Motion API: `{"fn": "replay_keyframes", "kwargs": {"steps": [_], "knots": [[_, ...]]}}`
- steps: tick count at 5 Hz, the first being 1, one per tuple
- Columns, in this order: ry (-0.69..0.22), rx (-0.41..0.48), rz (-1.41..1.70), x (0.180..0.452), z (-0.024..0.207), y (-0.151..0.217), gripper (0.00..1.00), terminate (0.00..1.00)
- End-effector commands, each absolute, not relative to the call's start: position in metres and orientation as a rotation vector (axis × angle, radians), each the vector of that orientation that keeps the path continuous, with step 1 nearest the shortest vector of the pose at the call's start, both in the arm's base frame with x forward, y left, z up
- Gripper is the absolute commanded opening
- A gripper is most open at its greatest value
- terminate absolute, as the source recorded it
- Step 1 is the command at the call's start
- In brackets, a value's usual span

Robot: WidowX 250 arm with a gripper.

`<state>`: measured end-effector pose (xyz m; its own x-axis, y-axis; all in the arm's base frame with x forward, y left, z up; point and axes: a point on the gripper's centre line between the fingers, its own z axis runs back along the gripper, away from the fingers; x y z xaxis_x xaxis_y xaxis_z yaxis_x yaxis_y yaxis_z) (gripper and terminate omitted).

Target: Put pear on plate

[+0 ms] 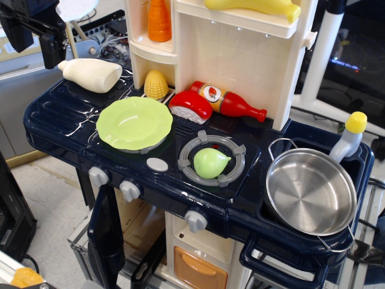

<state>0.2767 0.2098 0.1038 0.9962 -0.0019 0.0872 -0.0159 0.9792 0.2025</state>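
The light-green pear (210,162) lies on the grey burner ring (185,158) in the middle of the dark blue toy stove, with its pointed end to the right. The lime-green scalloped plate (133,123) sits empty on the stove, left of the burner and close to it. My black gripper (35,48) hangs at the top left corner, above and behind the stove's left end, far from both pear and plate. Its two fingers stand apart with nothing between them.
Behind the plate are a yellow corn piece (156,84), a red-and-white food piece (189,107), a red bottle (231,102) and a white bottle (90,74). A steel pan (310,191) sits in the sink at right, beside a yellow-capped bottle (349,138). A cream cabinet (240,60) rises behind.
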Motion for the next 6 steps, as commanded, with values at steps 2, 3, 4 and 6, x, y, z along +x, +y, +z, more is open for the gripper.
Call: {"fn": "replay_keyframes", "kwargs": {"steps": [2, 3, 4, 6], "knots": [[-0.084, 0.183, 0.031, 0.273, 0.13, 0.163, 1.0, 0.0], [-0.113, 0.175, 0.049, 0.267, 0.146, 0.119, 1.0, 0.0], [-0.129, 0.187, -0.041, 0.264, 0.145, 0.069, 1.0, 0.0], [-0.149, 0.124, -0.291, 0.249, 0.129, -0.029, 1.0, 0.0]]}}
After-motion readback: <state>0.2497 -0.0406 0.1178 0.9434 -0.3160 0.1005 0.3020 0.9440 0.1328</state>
